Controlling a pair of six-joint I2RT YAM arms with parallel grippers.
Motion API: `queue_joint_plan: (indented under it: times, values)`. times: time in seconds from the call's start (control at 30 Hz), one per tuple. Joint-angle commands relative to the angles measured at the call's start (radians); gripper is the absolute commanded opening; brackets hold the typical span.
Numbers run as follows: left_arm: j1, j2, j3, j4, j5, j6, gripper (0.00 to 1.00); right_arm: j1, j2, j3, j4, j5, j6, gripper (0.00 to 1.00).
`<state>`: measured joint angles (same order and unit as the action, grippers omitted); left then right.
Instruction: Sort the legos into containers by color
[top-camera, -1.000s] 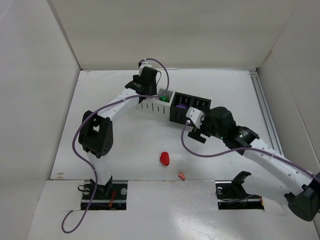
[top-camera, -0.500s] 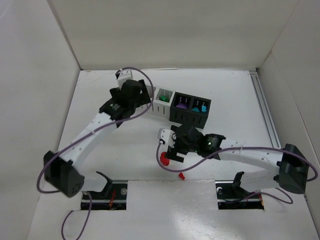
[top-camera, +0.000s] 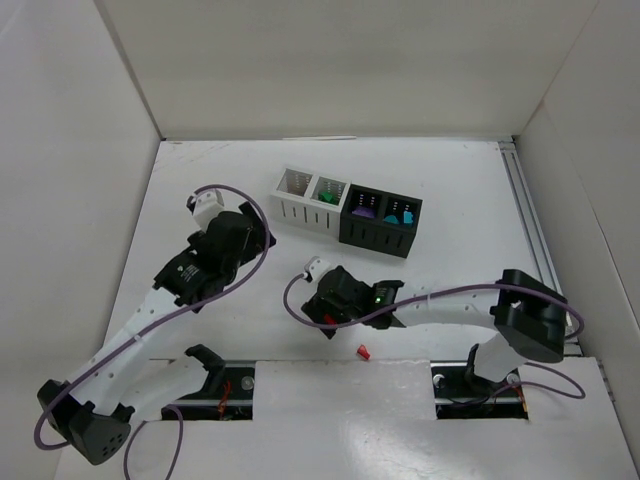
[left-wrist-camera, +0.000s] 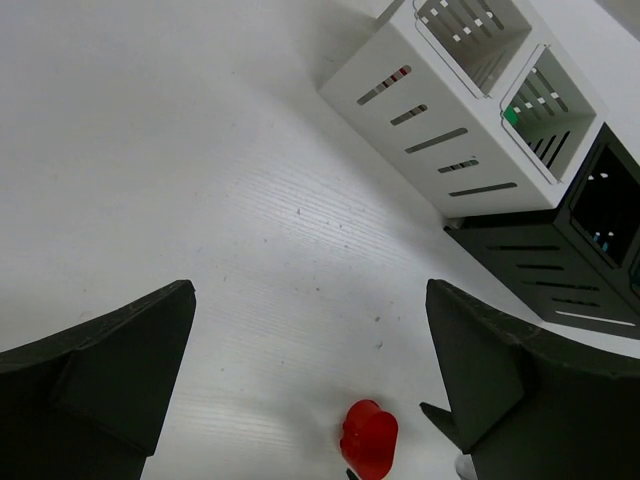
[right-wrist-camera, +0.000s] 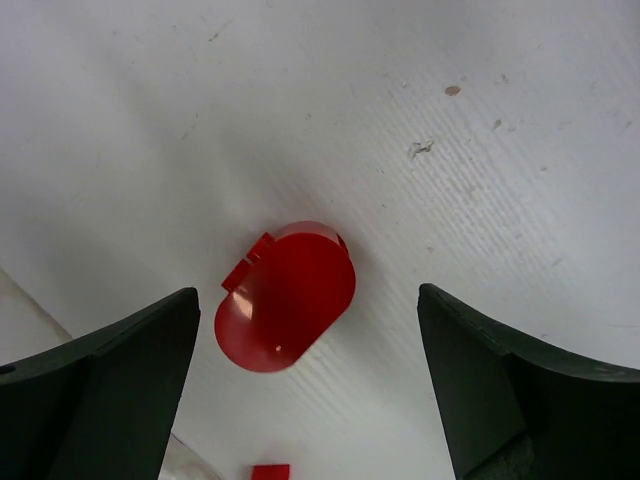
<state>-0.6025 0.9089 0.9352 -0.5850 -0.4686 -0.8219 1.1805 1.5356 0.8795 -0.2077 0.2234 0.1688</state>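
Red oval lego (right-wrist-camera: 285, 296) on table (right-wrist-camera: 470, 140), centred within released, wide-spread right hand (right-wrist-camera: 307, 295), touching neither side

No text, label, brand, number or sign can be read in any view. The slotted walls of the containers (left-wrist-camera: 440, 130), ahead and to the right of the left gripper (left-wrist-camera: 312, 385), are plain. So is the red oval lego (right-wrist-camera: 287, 295), which lies between the spread fingers of the right gripper (right-wrist-camera: 310, 370).
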Motion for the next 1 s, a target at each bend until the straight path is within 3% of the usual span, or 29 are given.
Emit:
queue_joint_plan:
  times: [0.0,0.1,0.33,0.37,0.43,0.6,0.7,0.97]
  values:
    - [-0.003,-0.033,0.002,-0.013,0.016,-0.019,0.99,0.014,0.066,0.059,0.031,0.037,0.173,0.94]
    - [-0.012,-0.044,0.002,-0.013,0.016,-0.019,0.99,0.024,0.087,0.070,0.005,0.025,0.196,0.86]
    - [-0.013,-0.044,-0.007,-0.013,0.016,-0.019,0.99,0.024,0.057,0.049,-0.009,0.034,0.222,0.46]
    - [-0.013,-0.053,-0.007,-0.013,0.016,-0.019,0.99,0.024,0.040,0.049,-0.009,0.050,0.187,0.38]
    - [-0.013,-0.062,-0.019,-0.013,0.025,-0.033,0.99,0.024,0.009,0.085,-0.009,0.077,0.096,0.32]
    - [-0.013,-0.143,-0.081,-0.004,0.042,-0.085,0.99,0.024,-0.031,0.264,-0.044,0.241,-0.173,0.32]
    - [-0.013,-0.197,-0.136,0.007,0.085,-0.105,0.99,-0.045,-0.010,0.396,-0.029,0.268,-0.354,0.31]
    - [-0.013,-0.220,-0.226,0.037,0.151,-0.135,0.99,-0.288,0.224,0.734,0.039,-0.030,-0.629,0.30]
